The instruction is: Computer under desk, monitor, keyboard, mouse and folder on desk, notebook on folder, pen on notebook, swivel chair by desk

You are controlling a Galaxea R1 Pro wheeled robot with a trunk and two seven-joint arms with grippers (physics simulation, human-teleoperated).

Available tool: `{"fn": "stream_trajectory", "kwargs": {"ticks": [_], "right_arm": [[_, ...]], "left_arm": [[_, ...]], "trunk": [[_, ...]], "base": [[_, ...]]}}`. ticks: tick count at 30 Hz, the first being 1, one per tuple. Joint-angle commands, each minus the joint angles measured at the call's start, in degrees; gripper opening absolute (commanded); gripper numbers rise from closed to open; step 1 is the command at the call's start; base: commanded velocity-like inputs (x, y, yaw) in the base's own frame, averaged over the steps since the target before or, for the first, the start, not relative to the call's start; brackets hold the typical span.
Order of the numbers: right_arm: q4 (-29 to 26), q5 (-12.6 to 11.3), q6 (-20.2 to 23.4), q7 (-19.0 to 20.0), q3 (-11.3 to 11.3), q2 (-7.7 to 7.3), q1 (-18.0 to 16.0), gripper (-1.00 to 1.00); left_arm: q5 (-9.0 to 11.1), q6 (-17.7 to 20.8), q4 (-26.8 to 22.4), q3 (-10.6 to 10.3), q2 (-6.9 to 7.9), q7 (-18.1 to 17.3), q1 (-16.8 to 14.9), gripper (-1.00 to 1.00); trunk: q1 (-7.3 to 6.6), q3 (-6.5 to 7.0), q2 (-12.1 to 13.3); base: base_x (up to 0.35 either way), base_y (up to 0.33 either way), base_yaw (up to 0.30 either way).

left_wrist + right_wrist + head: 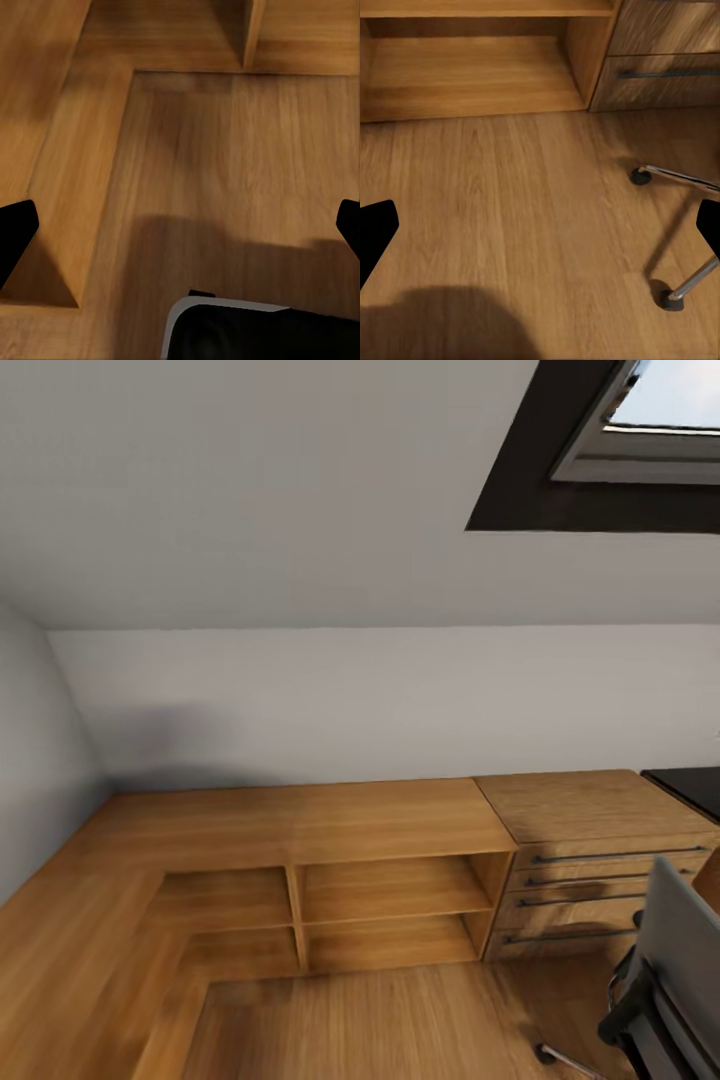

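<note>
Wood floor (510, 225) below both wrists. Left gripper (180, 225) spread wide, empty. Right gripper (540, 225) spread wide, empty. Swivel chair (675, 970) near right; desk (690, 785) corner far right.

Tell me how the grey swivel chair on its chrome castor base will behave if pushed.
The grey upholstered swivel chair will probably roll easily: chrome legs end in castors on smooth wood floor. It may swivel or veer rather than travel straight.

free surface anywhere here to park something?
Low shelf unit top is bare, wall to chest of drawers. Its four cubbies look bare too. Wood floor before it is open; crowded at right by swivel chair and its castors.
</note>
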Motion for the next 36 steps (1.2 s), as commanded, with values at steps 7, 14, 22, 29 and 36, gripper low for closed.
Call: {"fn": "stream_trajectory", "kwargs": {"ticks": [7,14,22,29,36], "right_arm": [[0.1,0.1,-0.1,-0.6,0.4,0.04,-0.1,1.0],[0.1,0.1,-0.1,-0.6,0.4,0.01,0.0,1.0],[0.1,0.1,-0.1,-0.6,0.4,0.0,0.0,1.0],[0.1,0.1,-0.1,-0.5,0.4,-0.04,0.0,1.0],[0.1,0.1,-0.1,-0.5,0.3,-0.05,0.0,1.0]], "left_arm": [[0.1,0.0,-0.1,-0.5,-0.03,0.6,0.0,1.0],[0.1,0.0,-0.1,-0.5,-0.22,0.6,0.0,1.0],[0.2,0.0,-0.1,-0.5,-0.26,0.7,0.0,1.0],[0.2,0.0,-0.1,-0.4,-0.24,0.8,0.0,1.0],[0.2,0.0,-0.1,-0.4,-0.24,0.8,0.0,1.0]], "trunk": [[0.04,-0.67,-0.1],[0.04,-1.25,-0.1],[0.04,-1.84,-0.1],[0.04,-2.14,-0.1],[0.04,-2.21,-0.1]], "base": [[0.222,0.241,-0.152],[0.255,0.237,-0.155],[0.279,0.194,-0.185],[0.091,0.048,-0.25],[0.008,0.004,-0.275]]}}
